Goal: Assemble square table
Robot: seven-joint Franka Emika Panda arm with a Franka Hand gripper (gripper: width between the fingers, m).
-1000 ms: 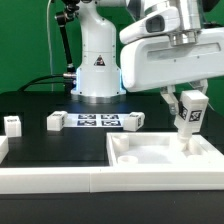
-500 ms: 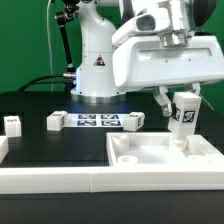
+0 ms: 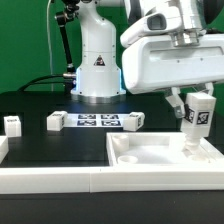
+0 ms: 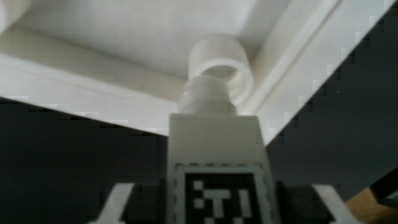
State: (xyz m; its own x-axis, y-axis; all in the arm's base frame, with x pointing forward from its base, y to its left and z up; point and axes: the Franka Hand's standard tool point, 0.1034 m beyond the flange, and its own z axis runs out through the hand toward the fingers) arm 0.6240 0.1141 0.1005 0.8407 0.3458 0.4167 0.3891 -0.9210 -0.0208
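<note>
- The peg leg [image 3: 198,120] is hanging tilted in the claw [image 3: 195,104], over the near corner of the square tabletop [image 3: 150,153] on the exterior view's right.
- The claw is standing partly closed, its two fingers pinching the leg's upper part from either side.
- What matters for the coming move is that the corner is lying straight below the leg, with the leg's long axis leaning off vertical.
- In the wrist view the leg's narrow end [image 4: 217,75] is pointing right into that corner; whether it is touching yet, I cannot tell.
- Half a second ago the leg was already hanging tilted over the same corner. Now it is still leaning and has shifted toward the exterior view's right.
- Three loose legs [image 3: 57,120] are waiting on the black surface [image 3: 30,105], around the marker board [image 3: 97,121], well apart from the claw.
</note>
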